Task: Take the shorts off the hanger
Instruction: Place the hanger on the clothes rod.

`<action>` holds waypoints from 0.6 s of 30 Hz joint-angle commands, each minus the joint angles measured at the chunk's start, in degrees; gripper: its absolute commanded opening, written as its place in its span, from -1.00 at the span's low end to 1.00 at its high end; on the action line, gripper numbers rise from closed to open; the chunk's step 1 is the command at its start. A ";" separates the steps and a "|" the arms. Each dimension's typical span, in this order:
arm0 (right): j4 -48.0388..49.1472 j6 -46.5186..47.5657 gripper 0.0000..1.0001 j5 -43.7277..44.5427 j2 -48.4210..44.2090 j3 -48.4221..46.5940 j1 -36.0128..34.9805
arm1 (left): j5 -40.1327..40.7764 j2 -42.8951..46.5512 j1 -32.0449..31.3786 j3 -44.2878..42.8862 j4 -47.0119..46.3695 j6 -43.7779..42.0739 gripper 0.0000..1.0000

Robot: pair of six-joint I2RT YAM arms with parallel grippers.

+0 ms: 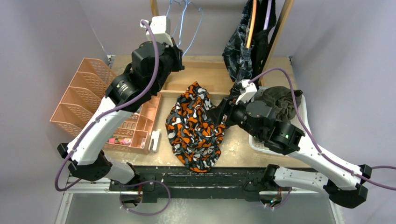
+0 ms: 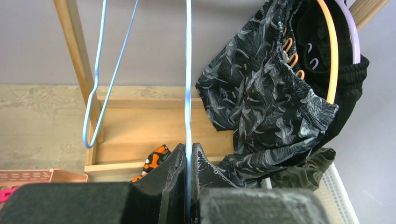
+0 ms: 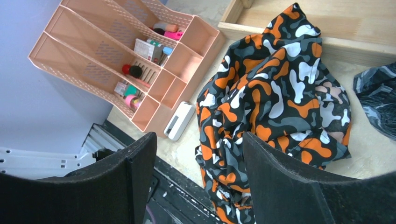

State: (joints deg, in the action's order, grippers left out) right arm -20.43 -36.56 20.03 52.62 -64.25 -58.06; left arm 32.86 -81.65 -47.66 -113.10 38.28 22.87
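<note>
Two pairs hang on the wooden rack [image 2: 74, 60] at the back right: the dark grey-blue camouflage shorts [image 2: 261, 102] on an orange hanger [image 2: 332, 56], and the black shorts [image 2: 348, 79] behind them on a purple hanger [image 2: 355, 37]; both drape downward, waistbands up, long axis vertical. My left jaws are clenched on the wire of a bare blue hanger [image 2: 188, 70]; the dark camouflage pair lies to their right at about the same height, near but apart. My right jaws are released, spread wide and holding nothing, well above the orange camouflage shorts [image 3: 275, 93] crumpled on the counter [image 3: 359, 149]; the olive green shorts [image 2: 306, 172] sit in a white basket [image 2: 337, 198] at the right. I judge the hanging pairs to be on my right arm's side, yet well above those jaws; reaching them means rising and going back, not sideways.
</note>
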 commanded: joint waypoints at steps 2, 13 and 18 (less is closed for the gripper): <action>3.79 -1.37 0.38 -2.30 0.71 0.25 -0.07 | 1.90 -2.09 0.02 -5.28 -4.79 -2.62 -1.00; 3.85 -1.93 0.38 -2.64 0.01 1.25 -0.08 | 7.06 -7.10 0.51 -7.66 -6.11 -4.53 -1.00; 3.68 -2.24 0.38 -2.85 -0.06 1.95 -0.12 | 5.55 -9.92 2.58 -10.26 -3.61 -3.98 -1.00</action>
State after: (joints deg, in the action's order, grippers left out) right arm -18.98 -37.91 17.98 53.49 -62.57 -58.06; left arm 37.82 -90.45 -46.78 -119.79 36.10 19.84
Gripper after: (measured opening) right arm 0.691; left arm 0.029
